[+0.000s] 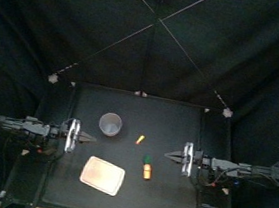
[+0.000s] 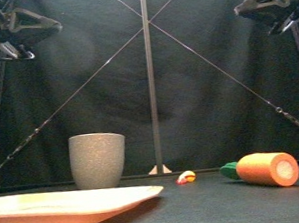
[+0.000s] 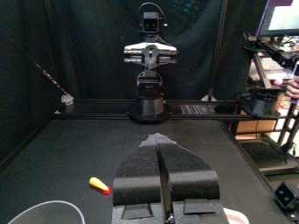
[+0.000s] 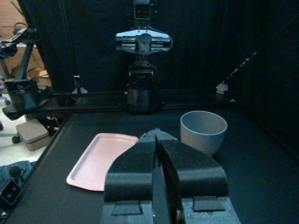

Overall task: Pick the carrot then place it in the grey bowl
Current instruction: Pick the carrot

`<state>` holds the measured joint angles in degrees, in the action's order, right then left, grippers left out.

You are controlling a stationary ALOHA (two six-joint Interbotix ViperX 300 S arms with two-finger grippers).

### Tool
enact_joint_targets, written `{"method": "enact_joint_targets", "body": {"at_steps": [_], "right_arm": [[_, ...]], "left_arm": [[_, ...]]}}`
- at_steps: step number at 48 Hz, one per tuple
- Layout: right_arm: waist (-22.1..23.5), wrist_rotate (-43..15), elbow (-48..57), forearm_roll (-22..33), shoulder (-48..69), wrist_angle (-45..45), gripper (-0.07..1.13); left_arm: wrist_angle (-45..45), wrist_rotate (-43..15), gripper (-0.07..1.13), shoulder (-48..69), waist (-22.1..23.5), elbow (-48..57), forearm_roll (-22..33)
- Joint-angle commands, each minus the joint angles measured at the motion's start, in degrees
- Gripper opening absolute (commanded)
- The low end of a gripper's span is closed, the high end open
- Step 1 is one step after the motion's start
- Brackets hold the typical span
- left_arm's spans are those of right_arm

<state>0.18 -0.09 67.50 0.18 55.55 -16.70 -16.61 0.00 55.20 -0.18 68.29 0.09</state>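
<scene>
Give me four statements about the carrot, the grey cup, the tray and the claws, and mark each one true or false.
1. The carrot lies inside the grey cup. False: it lies on the table, apart from the cup.
2. The pink tray holds nothing. True.
3. The left claw grips the carrot. False: it and the right claw are both shut on nothing, away from the carrot.
4. The grey cup stands upright. True.

One each: cup (image 1: 111, 123), tray (image 1: 102, 176), carrot (image 1: 148, 167), small toy (image 1: 139, 139).
</scene>
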Motion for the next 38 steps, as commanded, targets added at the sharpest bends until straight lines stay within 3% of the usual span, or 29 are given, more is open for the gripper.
{"method": "enact_joint_targets", "body": {"at_steps": [1,9,15,23,30,38], "right_arm": [[-0.26,-0.79,0.62,-1.32,-1.49,0.0,-0.01],[-1.05,-7.38,2.29,-9.4,-4.31,2.2,0.05],[-4.39,-14.85,2.2,-13.8,-7.73,5.98,0.04],[-10.37,-23.82,0.97,-14.33,-13.97,7.38,0.05],[-11.34,-29.09,-0.7,-14.15,-20.39,7.65,0.08],[-10.9,-31.2,-2.46,-14.24,-27.51,8.53,0.29]], "left_arm": [[-0.18,-0.7,-0.02,0.0,-2.2,1.05,-0.53],[-0.18,-0.79,-0.04,0.18,-3.78,1.49,-0.7],[-0.18,-0.79,-0.03,0.26,-3.78,1.58,-0.7],[0.09,-0.79,-0.03,0.35,-3.78,1.58,-0.79],[0.26,-0.7,-0.03,0.35,-3.69,1.58,-0.79],[0.53,-0.7,-0.03,0.35,-3.6,1.58,-0.79]]}}
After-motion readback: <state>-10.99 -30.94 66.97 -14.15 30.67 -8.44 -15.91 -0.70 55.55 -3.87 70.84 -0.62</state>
